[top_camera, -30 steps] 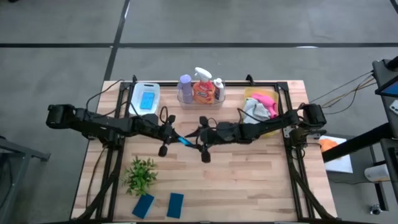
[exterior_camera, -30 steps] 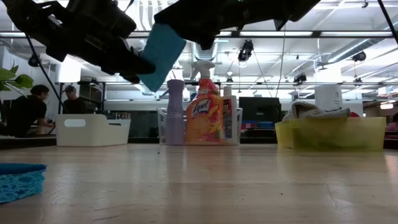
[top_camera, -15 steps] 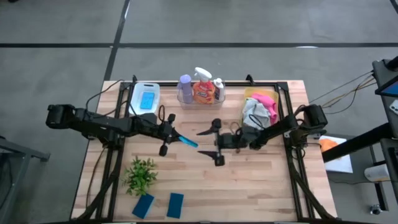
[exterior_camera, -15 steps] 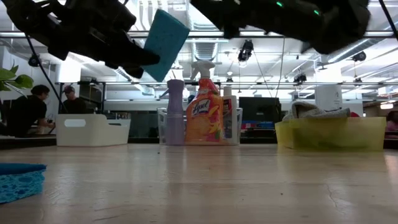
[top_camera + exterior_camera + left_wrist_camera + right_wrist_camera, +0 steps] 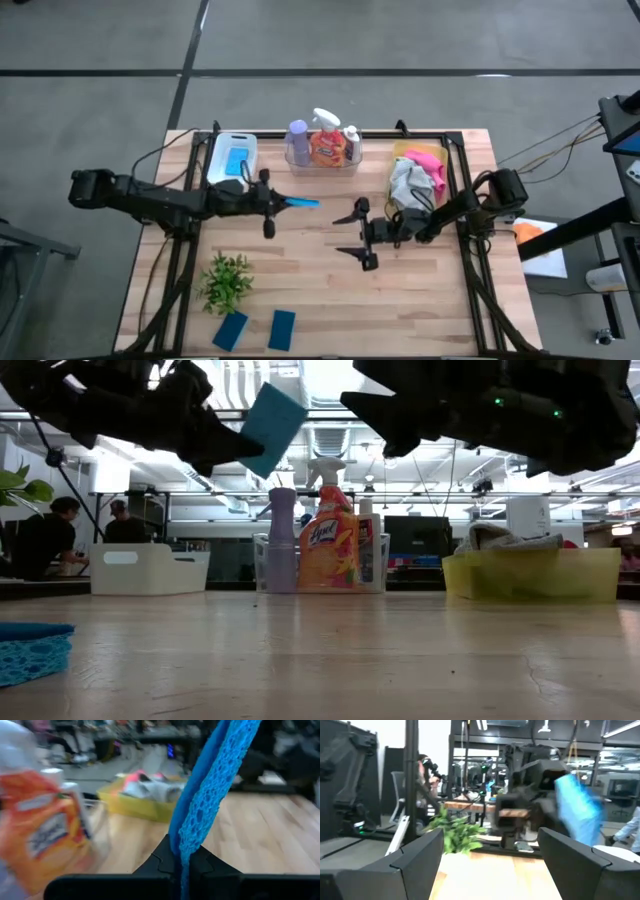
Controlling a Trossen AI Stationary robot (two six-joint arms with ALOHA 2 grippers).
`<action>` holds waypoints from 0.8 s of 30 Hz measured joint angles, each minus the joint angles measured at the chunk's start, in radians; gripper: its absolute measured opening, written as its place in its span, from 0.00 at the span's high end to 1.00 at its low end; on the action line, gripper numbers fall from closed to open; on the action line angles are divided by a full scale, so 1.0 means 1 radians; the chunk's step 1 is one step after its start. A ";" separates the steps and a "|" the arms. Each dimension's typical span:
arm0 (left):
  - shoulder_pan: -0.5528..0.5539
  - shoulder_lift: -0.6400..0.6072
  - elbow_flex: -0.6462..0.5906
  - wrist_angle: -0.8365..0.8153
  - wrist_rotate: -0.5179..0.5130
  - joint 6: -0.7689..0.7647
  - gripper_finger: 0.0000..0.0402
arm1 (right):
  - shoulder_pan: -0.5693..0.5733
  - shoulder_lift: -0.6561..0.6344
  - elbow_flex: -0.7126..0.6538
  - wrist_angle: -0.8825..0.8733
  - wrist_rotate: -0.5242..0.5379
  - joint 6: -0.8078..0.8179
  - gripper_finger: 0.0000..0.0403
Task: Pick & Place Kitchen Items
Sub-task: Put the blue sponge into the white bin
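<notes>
Lying in the white plastic tray (image 5: 217, 152) is one small blue rectangular sponge (image 5: 236, 161). A clear tray (image 5: 322, 165) holds the purple bottle (image 5: 298, 135), orange spray bottle (image 5: 326, 145) and small white bottle (image 5: 351, 137), partly overlapping. Pink cloth (image 5: 427, 159) and grey cloth (image 5: 408, 181) fill the yellow tray (image 5: 398, 152). Left gripper (image 5: 281, 200) fingers pinch a second blue sponge (image 5: 302, 202) above the worktop (image 5: 400, 300); right gripper (image 5: 352, 233) fingers are spread wide, holding nothing.

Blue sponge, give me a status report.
Left hand shut on blue sponge, held in the air beside the white tray. Right hand open, empty, over mid-table. Nothing in the way.
</notes>
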 joint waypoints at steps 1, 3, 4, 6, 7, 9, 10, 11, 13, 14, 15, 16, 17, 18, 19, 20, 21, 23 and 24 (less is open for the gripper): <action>0.000 -0.019 -0.017 0.023 -0.022 -0.012 0.98 | 0.007 0.000 -0.005 -0.001 0.000 0.000 0.19; 0.001 -0.065 -0.066 0.081 -0.044 -0.037 0.98 | 0.018 0.000 -0.012 -0.001 0.000 0.000 0.19; 0.001 -0.087 -0.088 0.114 -0.045 -0.050 0.98 | 0.023 0.000 -0.015 -0.001 0.000 -0.001 0.19; 0.002 -0.139 -0.131 0.136 -0.051 -0.069 0.98 | 0.028 0.000 -0.020 -0.002 0.000 -0.002 0.19; 0.004 -0.162 -0.144 0.134 -0.063 -0.078 0.98 | 0.029 0.000 -0.023 -0.004 0.000 -0.001 0.19; 0.005 -0.219 -0.167 0.101 -0.115 -0.099 0.98 | 0.033 0.000 -0.028 -0.006 0.000 0.002 0.19; 0.005 -0.244 -0.172 0.071 -0.156 -0.103 0.98 | 0.034 0.000 -0.033 -0.007 0.000 0.003 0.19; 0.005 -0.271 -0.173 0.034 -0.204 -0.106 0.98 | 0.036 0.000 -0.036 -0.013 0.000 0.006 0.19; 0.007 -0.329 -0.177 -0.070 -0.315 -0.118 0.98 | 0.039 0.000 -0.037 -0.029 0.000 0.014 0.19; 0.012 -0.353 -0.174 -0.118 -0.371 -0.130 0.98 | 0.040 0.000 -0.037 -0.034 0.000 0.017 0.19; 0.017 -0.377 -0.171 -0.172 -0.424 -0.149 0.98 | 0.043 0.000 -0.037 -0.036 0.000 0.019 0.19; 0.025 -0.401 -0.170 -0.227 -0.473 -0.177 0.98 | 0.044 0.000 -0.037 -0.036 0.000 0.020 0.19; 0.034 -0.418 -0.165 -0.273 -0.518 -0.211 0.98 | 0.044 0.000 -0.037 -0.036 0.000 0.020 0.19; 0.045 -0.431 -0.158 -0.313 -0.561 -0.250 0.98 | 0.045 0.000 -0.037 -0.036 -0.001 0.020 0.19; 0.056 -0.446 -0.156 -0.357 -0.597 -0.292 0.98 | 0.046 0.000 -0.036 -0.036 -0.001 0.020 0.19; 0.070 -0.455 -0.155 -0.397 -0.628 -0.329 0.98 | 0.046 0.000 -0.035 -0.036 -0.001 0.020 0.19; 0.086 -0.457 -0.152 -0.422 -0.645 -0.361 0.98 | 0.046 0.000 -0.035 -0.035 0.000 0.020 0.19; 0.125 -0.458 -0.151 -0.476 -0.658 -0.415 0.98 | 0.046 0.000 -0.035 -0.036 0.000 0.020 0.19; 0.149 -0.453 -0.151 -0.497 -0.661 -0.436 0.98 | 0.046 0.000 -0.035 -0.036 0.000 0.020 0.19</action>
